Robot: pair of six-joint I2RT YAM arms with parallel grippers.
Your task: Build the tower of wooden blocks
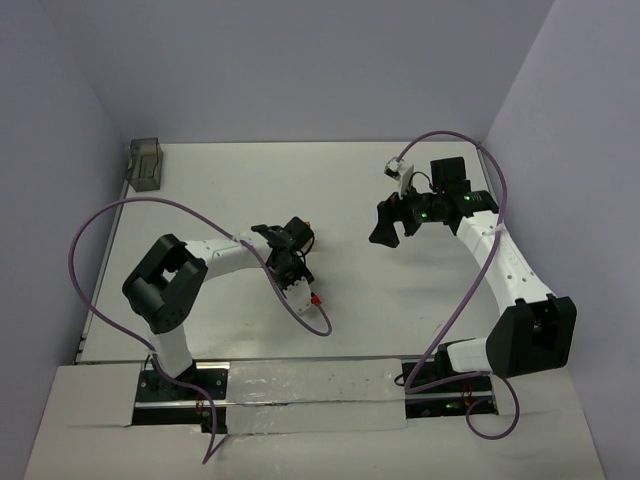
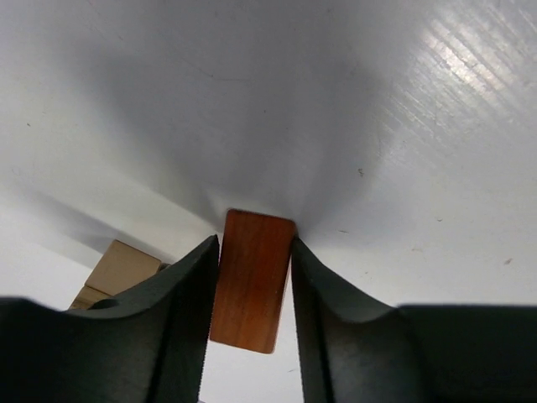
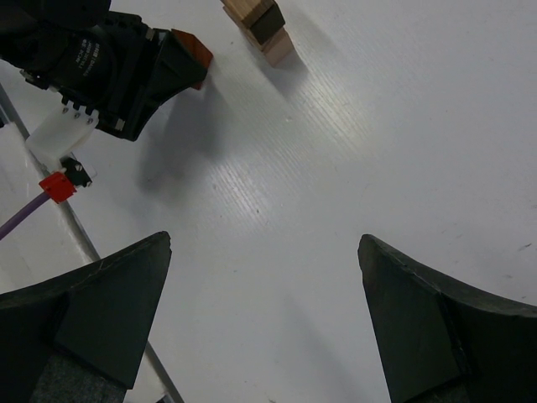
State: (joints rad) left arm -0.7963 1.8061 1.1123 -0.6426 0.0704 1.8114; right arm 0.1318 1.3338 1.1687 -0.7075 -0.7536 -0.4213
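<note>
My left gripper is closing on a reddish-brown rectangular block that lies on the white table. In the top view the left gripper is at the table's middle. A light tan block lies just to the left of the fingers. In the right wrist view a small stack of tan blocks with a dark piece in it stands just beyond the left gripper, apart from it. My right gripper is open and empty, above bare table to the right.
A grey translucent container stands at the far left corner. Purple cables loop from both arms over the near table. The white walls close in on the left and right sides.
</note>
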